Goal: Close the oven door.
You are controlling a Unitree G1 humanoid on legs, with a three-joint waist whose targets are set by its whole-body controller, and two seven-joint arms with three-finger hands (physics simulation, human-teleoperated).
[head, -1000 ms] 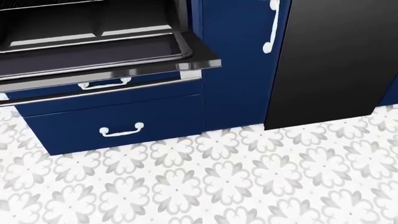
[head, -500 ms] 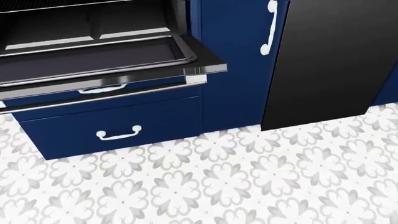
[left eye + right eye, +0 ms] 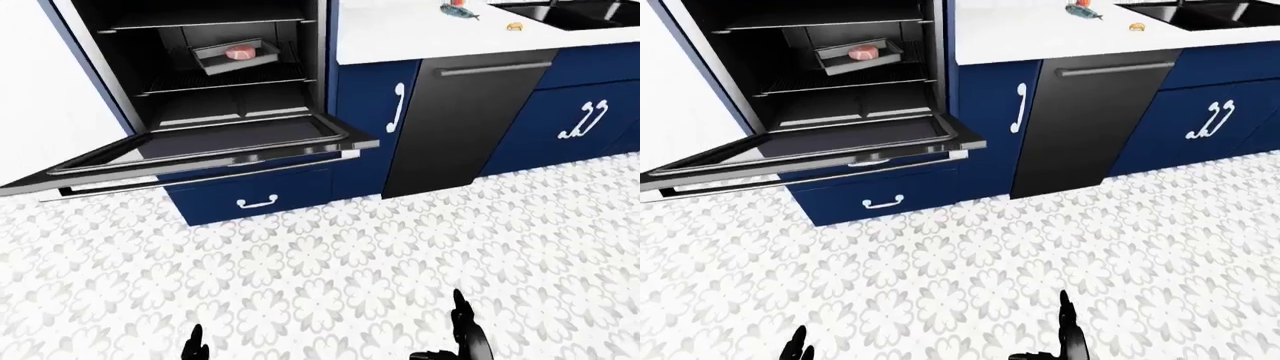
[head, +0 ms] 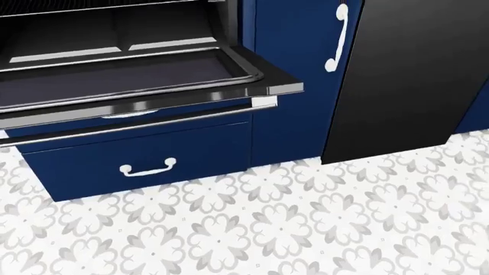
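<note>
Approaching oven door (image 3: pixel 200 154), hanging fully open and level at left above drawer (image 3: pixel 255 196); left hand (image 3: pixel 195 346) and right hand (image 3: pixel 465 341) low, well apart from it, finger state indeterminate; best to step nearer, get under far-right edge, lift steadily.

A home kitchen is shown. This is indicated by navy cabinets (image 3: pixel 570 120), a white counter (image 3: pixel 420 34), a black sink (image 3: pixel 570 13), an open oven (image 3: pixel 215 82) and a dishwasher (image 3: pixel 460 120). A patterned tile floor (image 3: pixel 350 262) is laid below.
</note>
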